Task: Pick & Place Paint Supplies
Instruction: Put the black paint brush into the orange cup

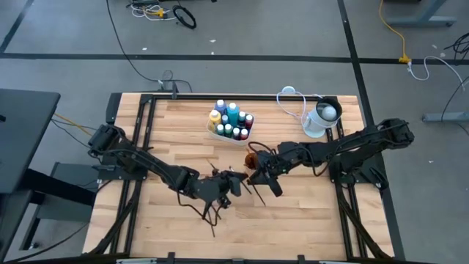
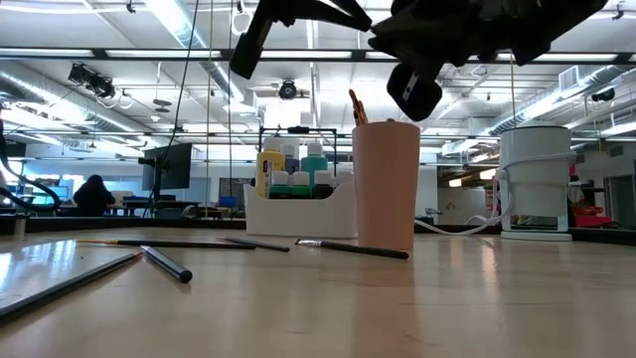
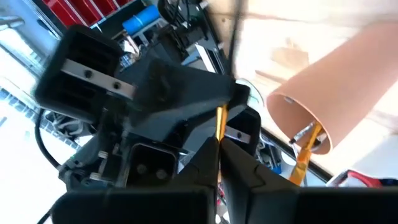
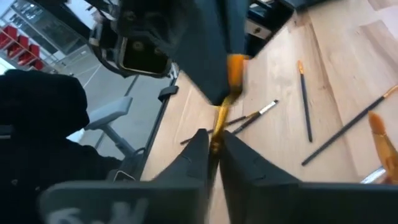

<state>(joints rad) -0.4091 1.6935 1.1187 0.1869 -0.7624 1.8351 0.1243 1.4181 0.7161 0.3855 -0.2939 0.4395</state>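
An orange-bristled brush (image 4: 219, 121) hangs in the air over the table's middle, between my two grippers, which face each other. My left gripper (image 3: 219, 149) comes from the table's left and is shut on one end. My right gripper (image 4: 216, 146) comes from the right and is shut on it near the ferrule. Just beyond them a salmon cup (image 1: 253, 157) stands upright with brushes (image 3: 308, 140) in it. A white caddy (image 2: 298, 209) behind it holds several white-capped bottles (image 1: 231, 119). Several dark brushes (image 4: 305, 102) lie flat on the wood. My left gripper pinches the orange bristles (image 3: 219, 124) between its two fingertips, coming nearly level from the table's left. The brush sticks forward out of the fingers toward the other gripper, clear of the table. My right gripper pinches the same brush near the ferrule between its two fingertips, coming nearly level from the table's right. The brush runs forward from its fingers to the left gripper's fingers (image 4: 217, 74).
A white-and-grey round container (image 1: 321, 117) with a white cable stands at the far right corner. Loose brushes (image 1: 212, 214) lie near the left gripper and in front of the cup (image 2: 353, 249). Bare wood shows along the near edge (image 1: 293, 227).
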